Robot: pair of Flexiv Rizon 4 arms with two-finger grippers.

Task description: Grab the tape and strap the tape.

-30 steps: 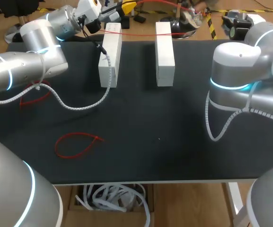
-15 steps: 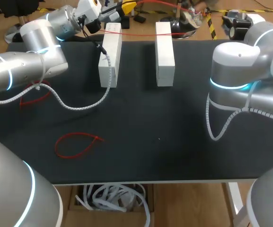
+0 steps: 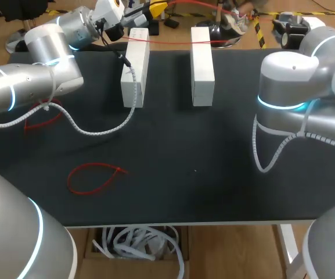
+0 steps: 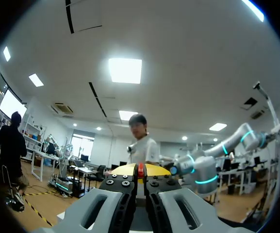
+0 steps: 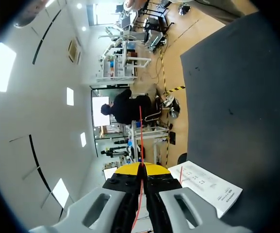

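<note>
Two tools pinched fully shut: left tool (image 4: pixel 140 171) and right tool (image 5: pixel 140 170) each grip the red tape (image 3: pixel 170 41), stretched over two white blocks (image 3: pixel 135 70) at the far edge of the counter (image 3: pixel 213 151). Risk: uneven pulling could slip the thin tape free.

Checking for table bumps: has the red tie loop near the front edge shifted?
No. The red tie loop sits just as far from the left white block.

Tape (image 3: pixel 170 42) red; both blocks (image 3: pixel 136 67) white; table (image 3: pixel 184 157) blk, plain.
</note>
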